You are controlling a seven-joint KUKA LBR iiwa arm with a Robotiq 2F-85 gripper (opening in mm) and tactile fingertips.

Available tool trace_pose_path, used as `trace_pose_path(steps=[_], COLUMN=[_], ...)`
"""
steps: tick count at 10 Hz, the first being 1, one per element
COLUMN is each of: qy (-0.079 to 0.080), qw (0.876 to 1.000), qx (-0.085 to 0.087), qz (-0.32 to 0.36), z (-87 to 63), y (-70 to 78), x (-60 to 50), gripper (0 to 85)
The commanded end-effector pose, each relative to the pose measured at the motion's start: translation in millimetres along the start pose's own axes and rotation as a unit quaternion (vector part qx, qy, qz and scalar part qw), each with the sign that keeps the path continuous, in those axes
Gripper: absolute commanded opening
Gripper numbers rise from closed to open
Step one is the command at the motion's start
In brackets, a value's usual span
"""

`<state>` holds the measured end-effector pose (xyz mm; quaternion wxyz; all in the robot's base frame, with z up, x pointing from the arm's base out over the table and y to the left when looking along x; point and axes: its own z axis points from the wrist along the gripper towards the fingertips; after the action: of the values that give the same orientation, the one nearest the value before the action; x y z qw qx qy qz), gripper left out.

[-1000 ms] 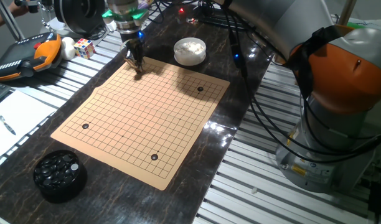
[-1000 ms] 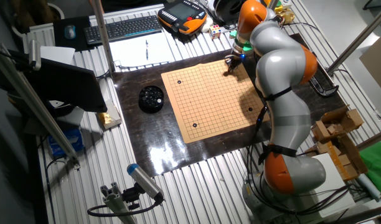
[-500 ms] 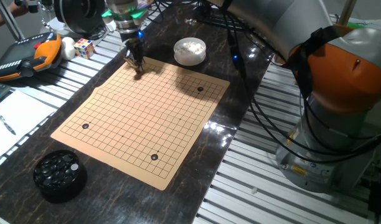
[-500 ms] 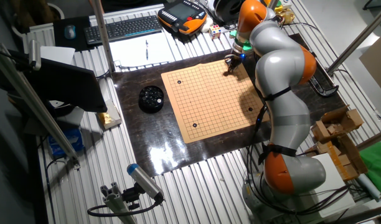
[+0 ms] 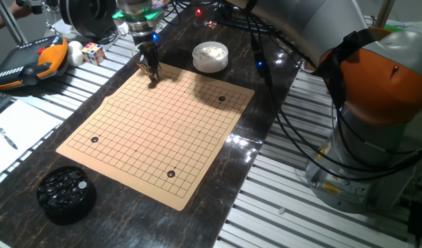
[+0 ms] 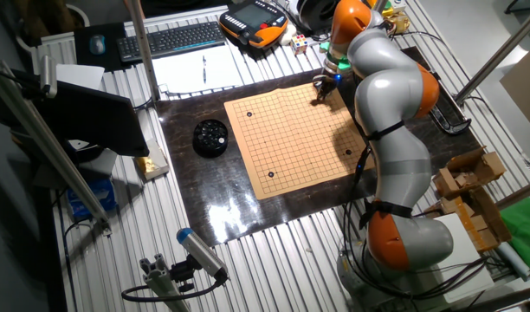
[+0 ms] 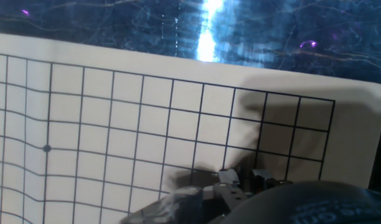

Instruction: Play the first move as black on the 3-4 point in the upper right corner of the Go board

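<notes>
My gripper (image 5: pixel 154 77) stands low over the far corner of the tan Go board (image 5: pixel 163 131), its tips almost touching the grid. From the other side the gripper (image 6: pixel 317 98) is at the same corner. In the hand view the gripper (image 7: pixel 244 180) has its two fingers about one grid square apart, three or four lines in from the board's right and top edges. The gap between them is dark, and the black stone there is mostly hidden. The 3-4 point is covered by the fingers and their shadow.
Three black stones lie on the board, one of them (image 5: pixel 222 98) near the right edge. A black bowl of dark stones (image 5: pixel 66 194) sits at the near left and a white bowl (image 5: pixel 210 56) beyond the board. A colour cube (image 5: pixel 93 53) and an orange pendant (image 5: pixel 28 60) lie to the left.
</notes>
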<state>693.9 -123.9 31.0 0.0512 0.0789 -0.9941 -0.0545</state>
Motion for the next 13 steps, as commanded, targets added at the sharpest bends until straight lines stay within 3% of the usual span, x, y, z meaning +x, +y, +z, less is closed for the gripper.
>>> trace_pose_path(steps=[1, 10, 13], qy=[0.001, 0.002, 0.001], qw=[1.000, 1.000, 1.000], qx=[-0.001, 0.001, -0.001], qz=[0.001, -0.001, 0.002], z=[0.1, -4.0, -1.1], y=[0.1, -6.4, -4.9], x=[0.0, 0.1, -0.4], gripper=[25.7, 26.3, 23.0])
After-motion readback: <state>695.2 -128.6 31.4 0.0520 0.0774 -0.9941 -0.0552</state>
